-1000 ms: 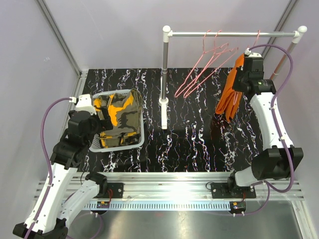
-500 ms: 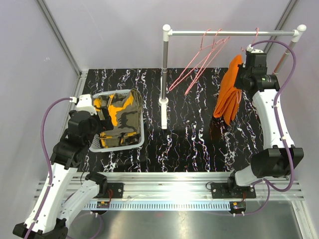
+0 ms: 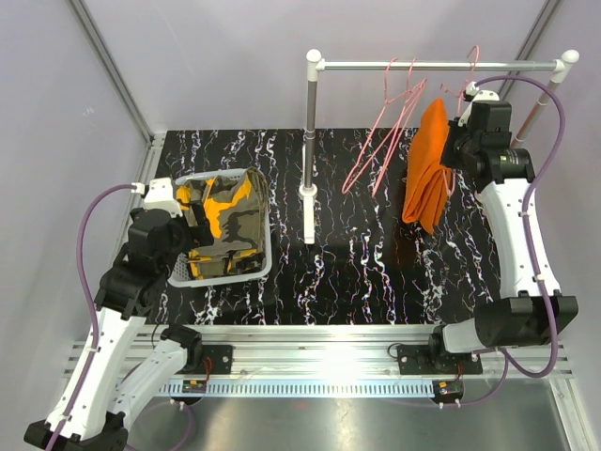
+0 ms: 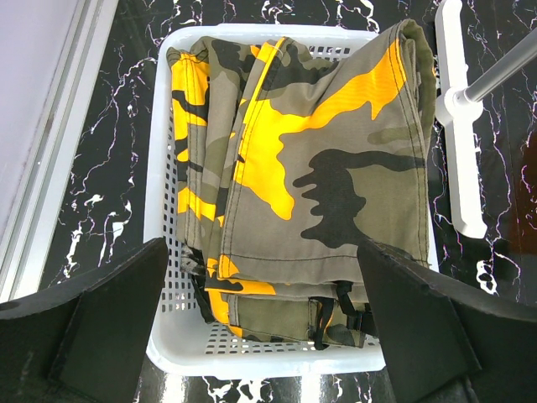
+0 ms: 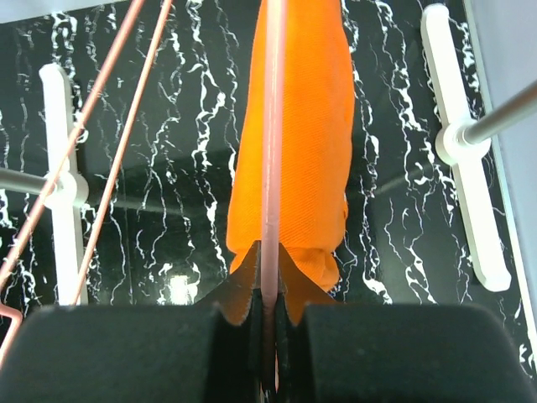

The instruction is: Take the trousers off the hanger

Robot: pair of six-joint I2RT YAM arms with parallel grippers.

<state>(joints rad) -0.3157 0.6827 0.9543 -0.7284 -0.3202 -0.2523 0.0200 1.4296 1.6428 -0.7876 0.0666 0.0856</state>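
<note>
The orange trousers hang folded over a pink hanger just below the rack's rail. My right gripper is shut on that hanger's wire; in the right wrist view the gripper clamps the wire with the orange trousers beyond it. The camouflage trousers lie folded in a white basket. My left gripper hovers open over the basket's near side; the left wrist view shows it above the camouflage trousers. The dark trousers are hidden.
Two empty pink hangers hang swinging on the rail left of the orange trousers. The rack's left post stands mid-table on a white foot. The right foot lies near the right wall. The basket's rim is below my left fingers.
My right gripper has moved up with the hanger and orange trousers. The empty hangers have swung. The left arm has not moved.
</note>
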